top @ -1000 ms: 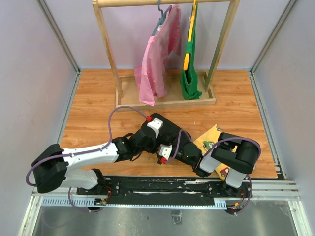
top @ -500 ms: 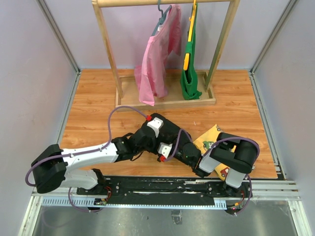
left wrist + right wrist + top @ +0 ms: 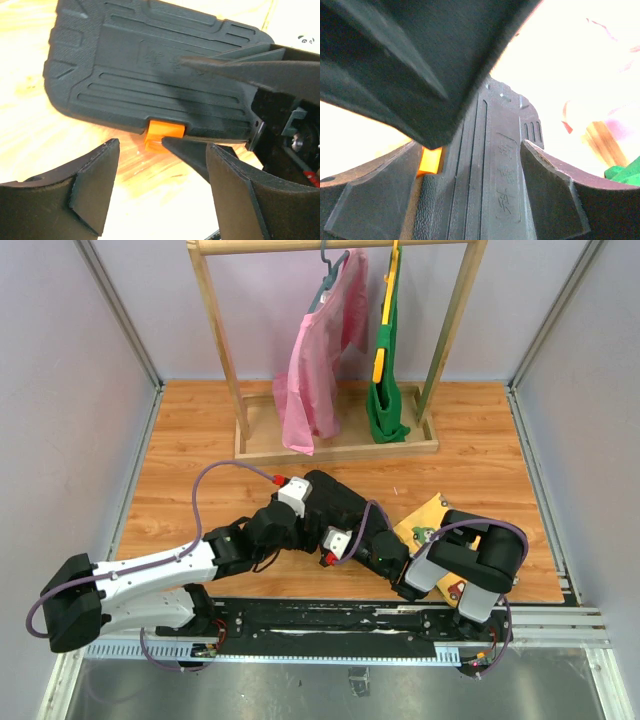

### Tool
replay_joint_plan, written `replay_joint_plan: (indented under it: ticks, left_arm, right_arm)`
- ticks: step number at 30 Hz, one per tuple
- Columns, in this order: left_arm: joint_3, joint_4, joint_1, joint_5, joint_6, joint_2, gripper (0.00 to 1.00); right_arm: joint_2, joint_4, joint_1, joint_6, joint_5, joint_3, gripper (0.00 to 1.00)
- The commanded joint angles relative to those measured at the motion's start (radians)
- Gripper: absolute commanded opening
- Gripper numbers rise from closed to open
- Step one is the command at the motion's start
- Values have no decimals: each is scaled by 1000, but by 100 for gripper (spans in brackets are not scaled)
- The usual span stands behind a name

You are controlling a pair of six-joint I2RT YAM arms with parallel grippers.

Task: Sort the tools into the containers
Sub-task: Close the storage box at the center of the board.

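Tool case (image 3: 150,80) closed, just beyond spread left hand (image 3: 162,192), right hand (image 3: 465,200) spread against it.

The tool case (image 3: 150,85) is black with ribbed lines and a small orange latch (image 3: 164,134). At the top external view's lower right lies a yellow board (image 3: 428,520); the counter (image 3: 200,470) is orange-brown wood grain.

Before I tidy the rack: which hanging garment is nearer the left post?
The pink garment; the green one hangs closer to the right post.
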Motion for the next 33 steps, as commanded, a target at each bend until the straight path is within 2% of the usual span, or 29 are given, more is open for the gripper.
replay_joint_plan:
  ticks: [1,4,7,14,17,19,21,23,26,28,33]
  left_arm:
    - [-64,9,-7,-82,-119,-86,75]
    - [-115,-4,-8,-121,-235,-150,75]
    - [-174,-3,-8,-144,-335,-219,75]
    - [-254,-32,-3,-179,-457,-312,75]
    - [-244,-81,18,-194,-501,-293,73]
    - [-228,-131,53,-202,-539,-267,73]
    - [-210,-174,86,-209,-557,-237,73]
    - [-201,-185,114,-202,-552,-207,73]
    - [-185,-164,160,-156,-520,-152,74]
    - [-169,-155,181,-144,-507,-106,74]
    - [-140,-82,195,-113,-461,-15,74]
  right_arm:
    - [-57,62,10,104,13,-30,81]
    - [-140,23,10,189,15,-55,81]
    - [-291,-132,6,288,74,-63,79]
    - [-598,-928,-49,517,138,119,85]
    - [-639,-1212,-166,657,98,216,86]
    - [-643,-1343,-272,747,-21,273,86]
    - [-633,-1431,-368,813,-121,317,86]
    - [-612,-1505,-434,868,-155,358,87]
    - [-573,-1543,-521,931,-305,392,87]
    - [-541,-1543,-561,970,-405,404,87]
    - [-474,-1549,-586,1010,-524,429,87]
